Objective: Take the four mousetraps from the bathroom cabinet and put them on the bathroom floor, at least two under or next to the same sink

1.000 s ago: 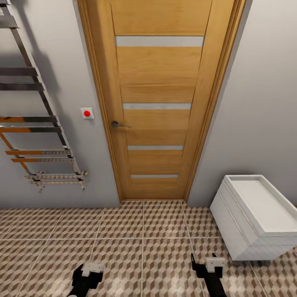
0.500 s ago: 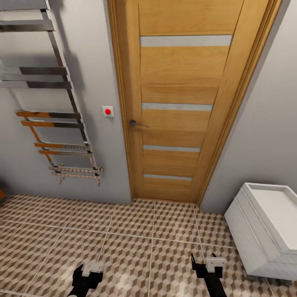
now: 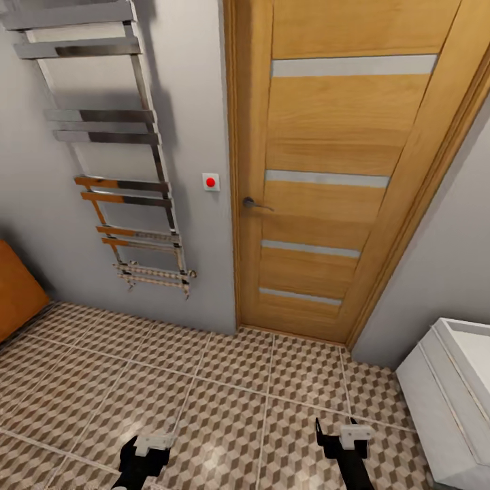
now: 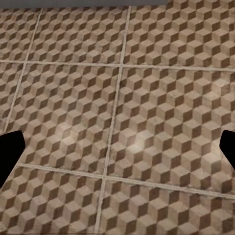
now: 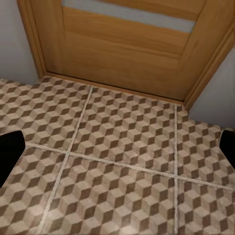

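While both our pincers (image 3: 143, 454) (image 3: 344, 439) hang wide and empty over the bathroom floor (image 3: 224, 415), we risk clipping the white vanity (image 3: 446, 401) when turning.

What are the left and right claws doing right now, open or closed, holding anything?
Left claw: open, holding nothing, over the bathroom floor.
Right claw: open, holding nothing, over the floor near the door.
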{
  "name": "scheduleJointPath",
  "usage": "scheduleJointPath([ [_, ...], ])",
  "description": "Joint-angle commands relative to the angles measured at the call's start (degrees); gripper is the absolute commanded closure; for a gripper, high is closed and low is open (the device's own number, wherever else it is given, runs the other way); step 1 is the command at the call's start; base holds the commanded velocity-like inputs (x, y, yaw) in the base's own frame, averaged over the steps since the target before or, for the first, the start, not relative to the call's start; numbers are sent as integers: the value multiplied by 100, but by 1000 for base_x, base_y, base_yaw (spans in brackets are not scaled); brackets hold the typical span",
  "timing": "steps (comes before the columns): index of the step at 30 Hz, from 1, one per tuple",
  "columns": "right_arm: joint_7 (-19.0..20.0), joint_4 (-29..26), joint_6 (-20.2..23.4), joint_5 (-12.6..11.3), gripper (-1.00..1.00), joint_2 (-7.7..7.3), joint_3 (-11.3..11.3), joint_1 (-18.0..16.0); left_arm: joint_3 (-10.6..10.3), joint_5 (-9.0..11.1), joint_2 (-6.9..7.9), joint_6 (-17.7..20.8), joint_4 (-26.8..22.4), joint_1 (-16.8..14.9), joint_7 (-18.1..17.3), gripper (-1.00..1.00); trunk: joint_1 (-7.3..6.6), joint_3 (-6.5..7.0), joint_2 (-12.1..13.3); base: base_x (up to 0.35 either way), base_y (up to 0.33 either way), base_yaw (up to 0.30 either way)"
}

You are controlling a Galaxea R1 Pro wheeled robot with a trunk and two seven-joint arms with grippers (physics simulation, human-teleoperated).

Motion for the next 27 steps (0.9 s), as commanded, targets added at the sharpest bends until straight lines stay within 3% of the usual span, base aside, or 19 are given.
scheduleJointPath([
  [1,-58,3,-7,43,-100,-1,25,-4,-48,24,-5,-26,19,-9,13,-100,3,-11,-11,0,0,254],
  [27,-55,3,63,43,-100,9,28,-4,-46,24,-7,-17,19,-4,12,-100,3,-11,-11,0,0,254],
])
